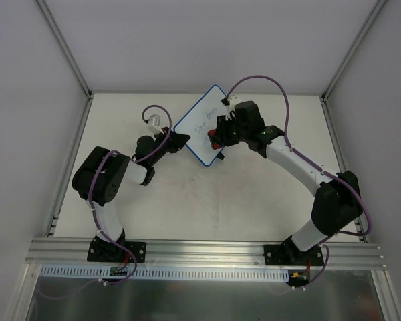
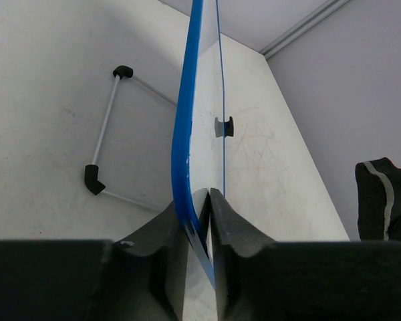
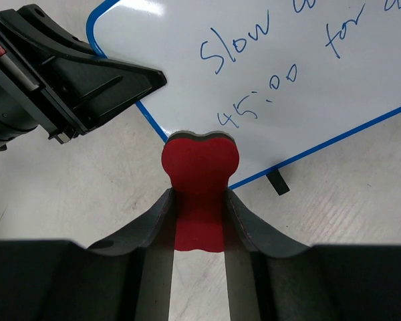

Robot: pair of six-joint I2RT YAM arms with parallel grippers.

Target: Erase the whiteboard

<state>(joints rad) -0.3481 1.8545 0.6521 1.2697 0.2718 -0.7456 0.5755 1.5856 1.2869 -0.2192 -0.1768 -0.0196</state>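
free: near half of table (image 1: 207,207), far-left and far-right corners | blocked: far centre, whiteboard (image 1: 199,127) with left gripper (image 1: 182,140) clamped on its left corner, right gripper (image 1: 218,139) pinching red eraser (image 3: 199,174) at its near edge | arms arch over both sides

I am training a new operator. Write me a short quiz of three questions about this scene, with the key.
1. True or false: the whiteboard is already wiped clean.
2. What does the right gripper hold? A) marker B) red eraser C) cloth
3. Fill in: the left gripper clamps the board's blue ____.
Key: 1 false, blue writing is on it; 2 B; 3 rim.
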